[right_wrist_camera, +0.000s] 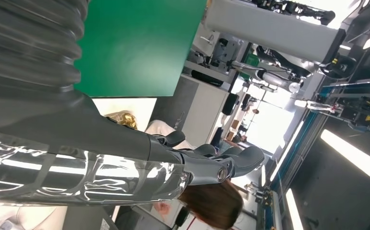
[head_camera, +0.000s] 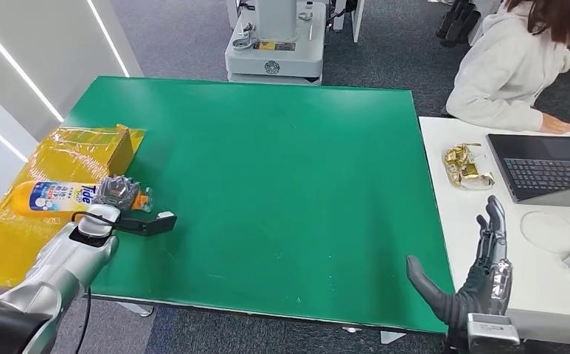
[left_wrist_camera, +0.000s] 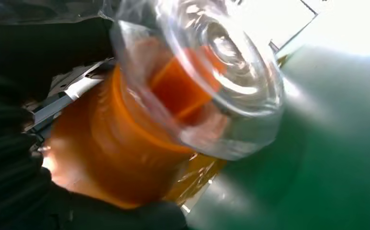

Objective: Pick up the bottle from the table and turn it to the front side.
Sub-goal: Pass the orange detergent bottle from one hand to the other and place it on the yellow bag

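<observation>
Right hand [head_camera: 481,273] fingers spread, empty; left hand [head_camera: 116,193] fingers grip glossy orange bottle [head_camera: 53,198].

I count one bottle [head_camera: 53,198], one yellow box [head_camera: 82,151], one laptop [head_camera: 554,166], one person [head_camera: 514,63], two tables: green [head_camera: 282,184], white [head_camera: 473,243].

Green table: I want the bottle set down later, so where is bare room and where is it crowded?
The green table lies bare from the left hand across to its right edge beside the right hand. Its left end is crowded: the bottle and yellow box.
</observation>
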